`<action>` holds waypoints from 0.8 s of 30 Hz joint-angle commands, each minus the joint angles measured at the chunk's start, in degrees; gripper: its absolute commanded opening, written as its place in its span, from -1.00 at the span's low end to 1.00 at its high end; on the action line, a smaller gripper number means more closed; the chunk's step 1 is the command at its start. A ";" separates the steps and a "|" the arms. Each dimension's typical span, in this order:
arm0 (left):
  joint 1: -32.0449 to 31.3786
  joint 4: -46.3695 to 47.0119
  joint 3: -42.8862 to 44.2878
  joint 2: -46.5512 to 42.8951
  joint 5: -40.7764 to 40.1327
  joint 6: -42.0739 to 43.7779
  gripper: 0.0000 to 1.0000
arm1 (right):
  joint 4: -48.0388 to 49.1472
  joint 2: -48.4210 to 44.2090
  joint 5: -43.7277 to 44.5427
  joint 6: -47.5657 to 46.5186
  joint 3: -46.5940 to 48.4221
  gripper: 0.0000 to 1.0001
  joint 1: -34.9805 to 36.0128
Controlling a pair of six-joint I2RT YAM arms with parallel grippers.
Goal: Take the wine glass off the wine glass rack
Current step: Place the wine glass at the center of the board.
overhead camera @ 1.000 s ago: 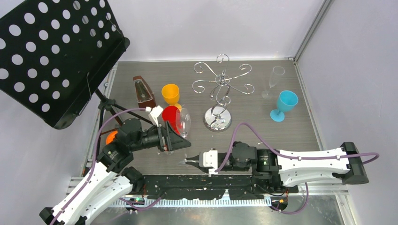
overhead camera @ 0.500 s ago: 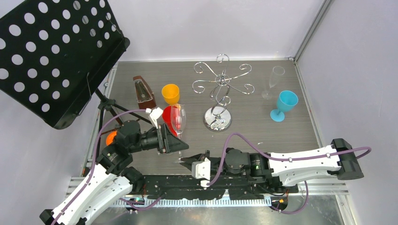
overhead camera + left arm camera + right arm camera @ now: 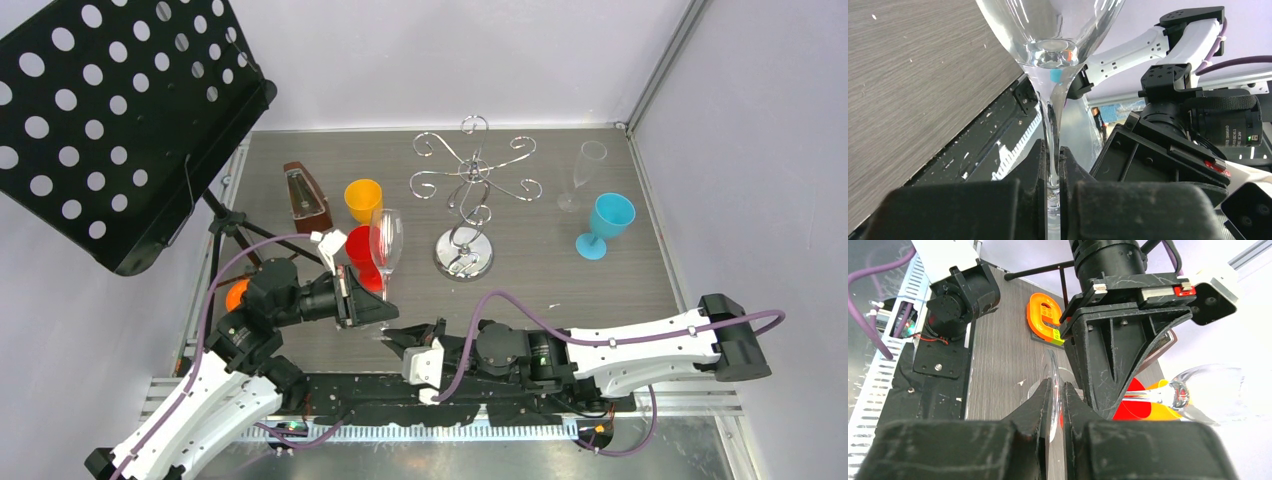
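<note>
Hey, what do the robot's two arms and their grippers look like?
The left arm and right arm have white shells with black joints, and a purple cable loops along each. The left gripper and right gripper are scuffed matte black wedges, each with a small red tab.

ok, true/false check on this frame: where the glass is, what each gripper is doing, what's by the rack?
1. The wine glass hangs on the wine glass rack. False: it is off the rack, held near the arms.
2. The left gripper is shut on the glass's stem. True.
3. The right gripper is open and holds nothing. False: it is shut on the glass's foot.
4. The rack carries no glasses. True.
5. A blue glass stands on the table right of the rack. True.
</note>
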 commanded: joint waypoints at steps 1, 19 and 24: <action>0.30 2.43 -0.10 -0.19 1.30 1.12 -1.00 | 7.31 -0.63 1.26 -2.11 2.93 -0.89 0.62; 0.22 -4.46 3.22 -1.39 0.46 9.89 -1.00 | -6.55 -8.20 3.55 4.13 5.10 0.09 0.77; 0.18 -9.59 4.70 -1.30 1.02 15.68 -1.00 | -13.76 -11.63 5.74 6.72 8.28 0.20 0.76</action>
